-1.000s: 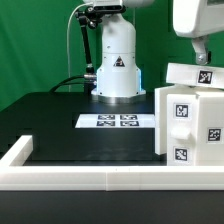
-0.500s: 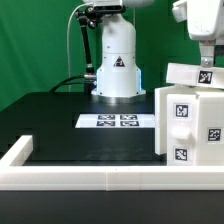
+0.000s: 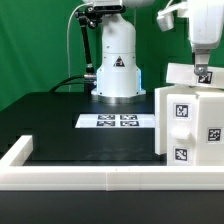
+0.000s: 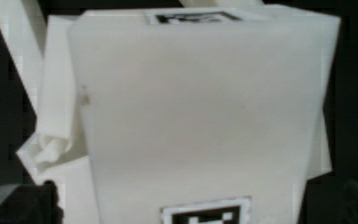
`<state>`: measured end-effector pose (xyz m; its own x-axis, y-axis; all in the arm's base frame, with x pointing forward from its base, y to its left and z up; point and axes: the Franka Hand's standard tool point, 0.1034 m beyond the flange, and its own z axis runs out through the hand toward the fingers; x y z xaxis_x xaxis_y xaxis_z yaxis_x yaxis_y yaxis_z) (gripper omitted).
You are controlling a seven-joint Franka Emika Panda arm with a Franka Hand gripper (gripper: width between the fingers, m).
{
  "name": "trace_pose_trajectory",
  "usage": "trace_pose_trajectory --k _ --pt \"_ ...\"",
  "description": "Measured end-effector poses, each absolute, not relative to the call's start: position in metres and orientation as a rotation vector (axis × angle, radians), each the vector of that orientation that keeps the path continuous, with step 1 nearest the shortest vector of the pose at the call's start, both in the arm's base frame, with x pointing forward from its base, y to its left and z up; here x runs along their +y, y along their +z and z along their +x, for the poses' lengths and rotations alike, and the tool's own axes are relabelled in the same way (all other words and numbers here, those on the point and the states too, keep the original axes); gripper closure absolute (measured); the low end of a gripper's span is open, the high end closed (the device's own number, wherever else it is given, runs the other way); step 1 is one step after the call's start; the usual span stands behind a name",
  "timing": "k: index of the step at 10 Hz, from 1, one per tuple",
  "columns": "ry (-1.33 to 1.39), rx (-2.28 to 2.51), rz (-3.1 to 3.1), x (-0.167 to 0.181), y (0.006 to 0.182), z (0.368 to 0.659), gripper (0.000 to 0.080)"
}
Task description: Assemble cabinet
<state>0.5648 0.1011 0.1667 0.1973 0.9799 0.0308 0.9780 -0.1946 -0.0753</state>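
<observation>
The white cabinet body (image 3: 190, 125) stands at the exterior view's right, with tags on its front faces. A smaller white cabinet panel (image 3: 180, 72) with a tag lies tilted on top of it. My gripper (image 3: 203, 72) hangs over that top piece, its fingers down at the piece's tagged end. In the wrist view a white tagged cabinet piece (image 4: 194, 110) fills the picture. My gripper (image 4: 185, 205) has its fingers (image 4: 25, 205) wide apart, so it is open. Whether the pads touch the piece is hidden.
The marker board (image 3: 115, 121) lies flat on the black table in the middle. The low white border frame (image 3: 80, 178) runs along the front and the exterior view's left. The arm's white base (image 3: 117, 65) stands behind the marker board, before a green backdrop.
My gripper has moved down and towards the exterior view's left, onto the top piece on the cabinet body. The cabinet parts have not moved.
</observation>
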Motion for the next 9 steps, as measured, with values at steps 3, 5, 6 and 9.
trace_pose_trajectory --k 3,5,6,9 --pt "0.047 -1.920 -2.385 0.0988 0.1618 0.5640 0.0003" --pt "0.052 -1.912 -2.390 0.0981 0.1598 0.5635 0.0120" --pt "0.054 -1.909 -2.391 0.0975 0.1589 0.5634 0.0230" --pt "0.055 -1.891 -2.406 0.0955 0.1589 0.5638 0.0229"
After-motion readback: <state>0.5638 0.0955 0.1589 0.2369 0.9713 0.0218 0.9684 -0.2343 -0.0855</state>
